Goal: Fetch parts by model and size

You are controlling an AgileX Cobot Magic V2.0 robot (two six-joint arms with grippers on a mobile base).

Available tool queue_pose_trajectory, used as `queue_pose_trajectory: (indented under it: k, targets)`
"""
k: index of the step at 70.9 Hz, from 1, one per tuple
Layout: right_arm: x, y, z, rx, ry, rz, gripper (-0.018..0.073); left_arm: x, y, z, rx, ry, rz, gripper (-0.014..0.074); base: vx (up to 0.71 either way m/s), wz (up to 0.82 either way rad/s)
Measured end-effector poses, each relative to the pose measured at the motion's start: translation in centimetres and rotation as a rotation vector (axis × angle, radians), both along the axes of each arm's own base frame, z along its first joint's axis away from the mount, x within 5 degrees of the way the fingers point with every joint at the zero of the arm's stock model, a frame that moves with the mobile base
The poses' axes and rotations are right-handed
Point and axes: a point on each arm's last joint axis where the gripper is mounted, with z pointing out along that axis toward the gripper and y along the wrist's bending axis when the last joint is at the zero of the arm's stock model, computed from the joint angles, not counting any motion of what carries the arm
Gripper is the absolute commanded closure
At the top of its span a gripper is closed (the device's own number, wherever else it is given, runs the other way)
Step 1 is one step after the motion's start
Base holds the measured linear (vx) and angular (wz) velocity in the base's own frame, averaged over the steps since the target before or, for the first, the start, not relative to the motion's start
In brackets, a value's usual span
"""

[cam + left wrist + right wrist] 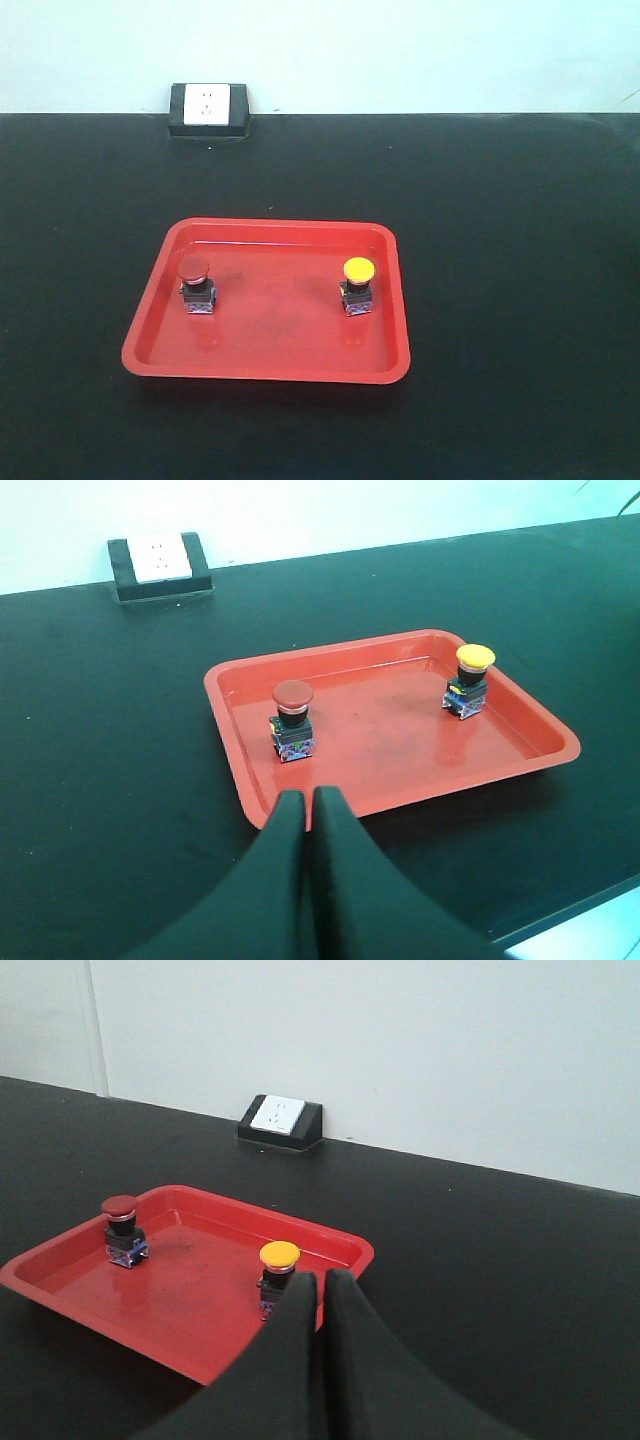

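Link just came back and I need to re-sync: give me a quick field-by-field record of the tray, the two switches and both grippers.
tray: red tray, flat on the black table
red switch: red push-button switch, upright, in the tray's left half
yellow switch: yellow push-button switch, upright, in the tray's right half
switch spacing: well apart, not touching
left gripper: left gripper shut, empty, raised well back from the tray
right gripper: right gripper shut, empty, raised well away from the yellow switch
background: wall socket at the table's far edge
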Motion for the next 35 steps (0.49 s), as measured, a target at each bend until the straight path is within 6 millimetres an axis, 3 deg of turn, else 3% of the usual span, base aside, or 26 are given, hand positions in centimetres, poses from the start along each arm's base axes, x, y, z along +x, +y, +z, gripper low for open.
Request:
queue_pose_trajectory:
  k: [35]
  targets:
    - [0.00,0.00,0.00,-0.001,0.000,0.000,0.0569,0.14,-0.04,-0.28,0.002,0.003,0.001,0.0603,0.00,0.00]
